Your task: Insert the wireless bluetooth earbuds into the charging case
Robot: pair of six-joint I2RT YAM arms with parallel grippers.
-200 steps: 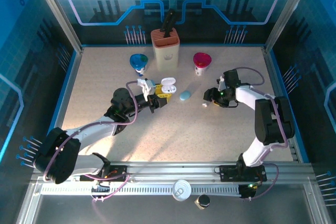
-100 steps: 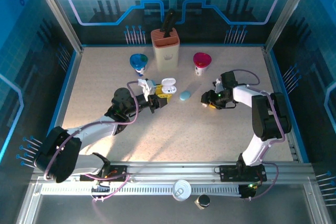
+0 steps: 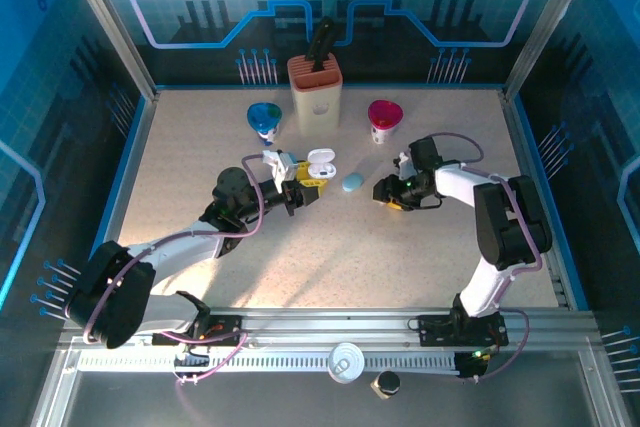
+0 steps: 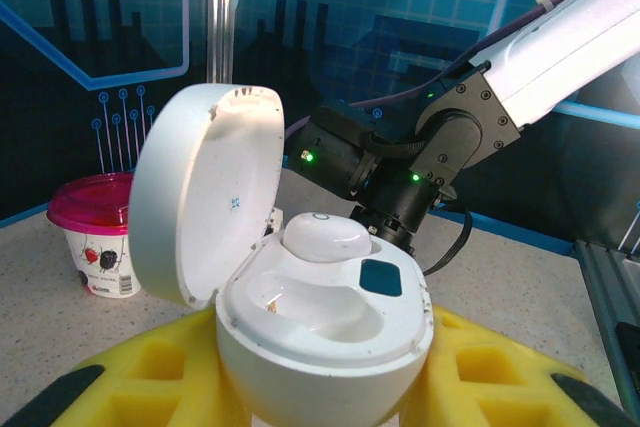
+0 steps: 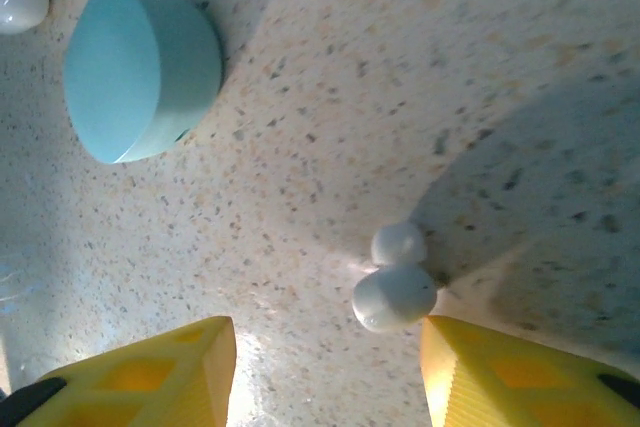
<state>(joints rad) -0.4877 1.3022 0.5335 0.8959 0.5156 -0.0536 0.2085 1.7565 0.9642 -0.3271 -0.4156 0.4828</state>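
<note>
The white charging case [image 4: 320, 332] stands with its lid [image 4: 200, 207] swung open, and my left gripper [image 4: 320, 392] is shut on its base between yellow foam fingers [image 4: 495, 367]. One earbud [image 4: 327, 237] sits in the far slot; the near slot is empty. In the top view the case [image 3: 320, 162] is at mid-table with the left gripper [image 3: 305, 187] beside it. A second loose earbud [image 5: 393, 287] lies on the table, between the yellow fingers [image 5: 150, 372] of my open right gripper [image 5: 328, 372] and close to the right one. My right gripper [image 3: 388, 194] hangs low over that spot.
A closed pale blue case [image 5: 140, 72] [image 3: 352, 183] lies between the two grippers. At the back stand a knife block [image 3: 315, 87], a blue cup [image 3: 264, 119] and a red-lidded cup [image 3: 384, 119]. Blue walls close in the table's sides.
My right gripper has moved left across the table to sit over the loose earbud, and its jaws have narrowed a little. The left gripper and the case have not moved.
</note>
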